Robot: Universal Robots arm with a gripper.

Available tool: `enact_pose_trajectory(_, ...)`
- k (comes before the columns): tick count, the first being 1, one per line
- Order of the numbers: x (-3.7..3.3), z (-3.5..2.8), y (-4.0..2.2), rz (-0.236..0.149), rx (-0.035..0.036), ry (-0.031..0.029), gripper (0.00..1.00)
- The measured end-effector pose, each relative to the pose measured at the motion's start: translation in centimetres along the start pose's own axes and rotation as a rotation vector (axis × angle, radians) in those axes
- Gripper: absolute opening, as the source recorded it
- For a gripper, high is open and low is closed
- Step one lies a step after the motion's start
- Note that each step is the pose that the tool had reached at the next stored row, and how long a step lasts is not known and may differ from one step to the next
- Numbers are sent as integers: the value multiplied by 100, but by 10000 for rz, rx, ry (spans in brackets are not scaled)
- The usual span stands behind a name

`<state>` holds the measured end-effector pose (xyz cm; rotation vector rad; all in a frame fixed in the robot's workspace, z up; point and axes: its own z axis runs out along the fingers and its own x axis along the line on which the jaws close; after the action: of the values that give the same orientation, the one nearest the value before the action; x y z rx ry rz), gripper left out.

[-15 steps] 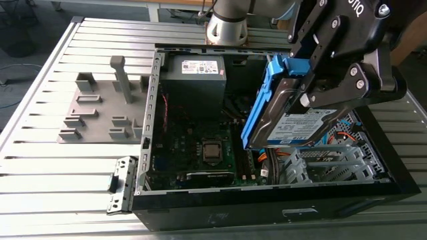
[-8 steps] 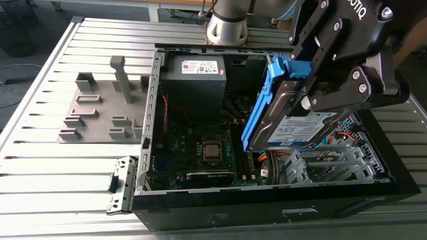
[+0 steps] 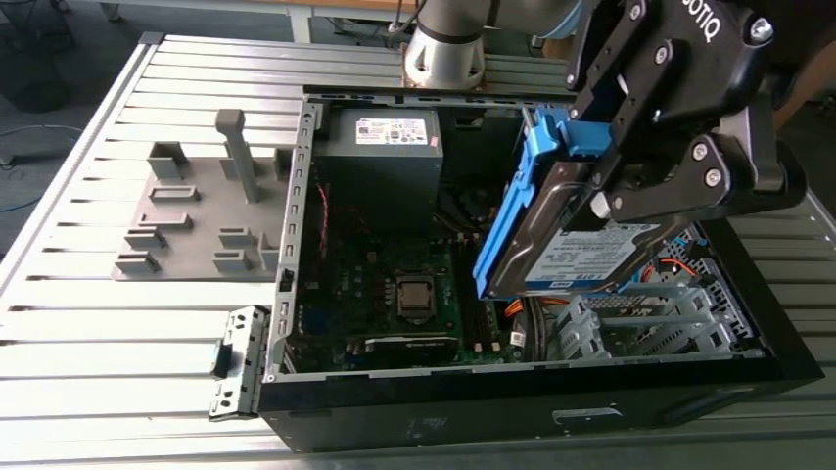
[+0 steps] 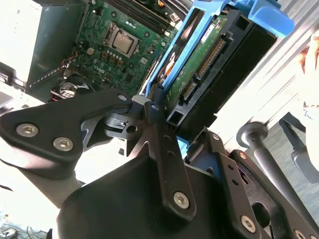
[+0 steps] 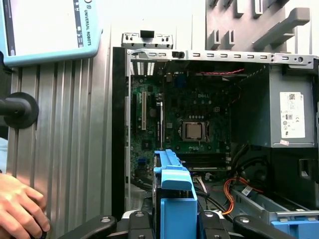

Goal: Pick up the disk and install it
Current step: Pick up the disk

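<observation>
One disk (image 3: pixel 594 257) hangs over an open computer case (image 3: pixel 432 421) lying on its side on a slatted metal tabletop (image 3: pixel 117 333), clamped in the jaws of a robot arm. The jaws are closed on the disk's upper part. It is held steeply tilted, almost on edge, with its blue carrier frame (image 3: pixel 503 230) towards the exterior view's left and its label facing the camera. Directly below it sits the bare metal drive cage (image 3: pixel 653 328) in the corner of the case on the exterior view's right. Whether the disk's lowest edge already touches that cage cannot be told.

The motherboard (image 3: pixel 379 284) and a grey power supply (image 3: pixel 383 162) fill the rest of the case, and orange cables (image 3: pixel 673 266) trail just beside the disk's lower end. A grey fixture plate (image 3: pixel 196 230) lies on the tabletop outside the case, well apart from the work. In the first wrist view a person's hand (image 5: pixel 20 206) rests on the tabletop beside the case.

Several things could go wrong from here. Held at this angle, the carrier frame could catch on the cage's rim and jam instead of sliding in. The orange cables could be pinched between disk and cage. With the grip high on the disk, a knock at its lower end could twist it in the jaws — or drop it onto the motherboard. The hand is close enough that a sideways swing of the arm could reach it.
</observation>
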<state>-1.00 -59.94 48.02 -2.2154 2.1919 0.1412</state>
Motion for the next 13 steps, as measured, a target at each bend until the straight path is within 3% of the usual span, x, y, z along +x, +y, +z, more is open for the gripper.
enact_pose_trajectory(13, 66, -4, -3, 0, 0, -1, 36)
